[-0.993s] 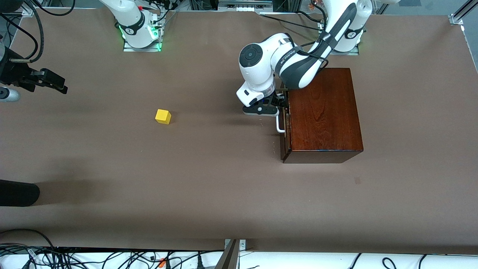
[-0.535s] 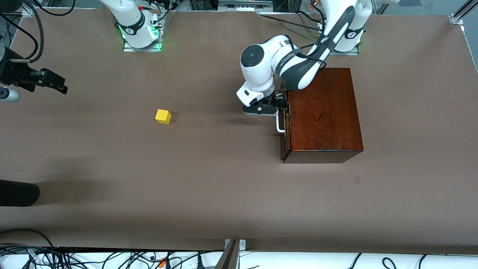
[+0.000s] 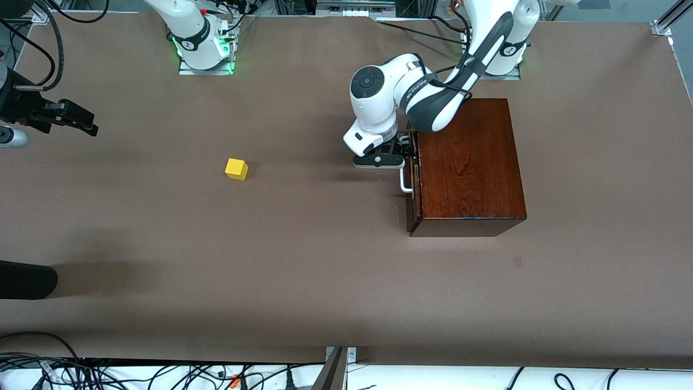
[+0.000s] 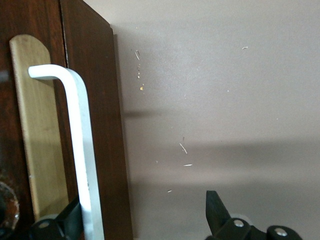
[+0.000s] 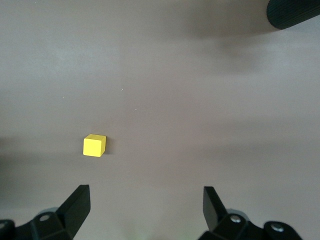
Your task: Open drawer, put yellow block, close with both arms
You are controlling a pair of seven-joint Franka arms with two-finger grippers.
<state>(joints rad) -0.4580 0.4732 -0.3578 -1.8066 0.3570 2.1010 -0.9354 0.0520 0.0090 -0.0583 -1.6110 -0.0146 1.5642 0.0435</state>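
Observation:
The glossy dark-brown wooden box (image 3: 471,162) stands toward the left arm's end of the table. Its drawer (image 3: 413,189) looks pushed in, with the white handle (image 3: 405,183) facing the table's middle. My left gripper (image 3: 403,154) is at that handle and open. In the left wrist view one finger (image 4: 70,220) sits between the handle (image 4: 80,150) and the drawer front (image 4: 107,125), the other stands well clear over the table; left gripper (image 4: 145,202). The yellow block (image 3: 236,169) lies alone mid-table. My right gripper (image 3: 86,124) waits open, high at the right arm's end; it (image 5: 145,191) looks down on the block (image 5: 94,145).
A black rounded object (image 3: 27,279) pokes in at the right arm's end of the table, nearer the front camera than the block. Cables (image 3: 162,374) run along the table's near edge. Brown tabletop (image 3: 325,244) lies open between block and box.
The left arm has edged a little closer to the drawer front at the handle. The right arm, the block and the box have not moved.

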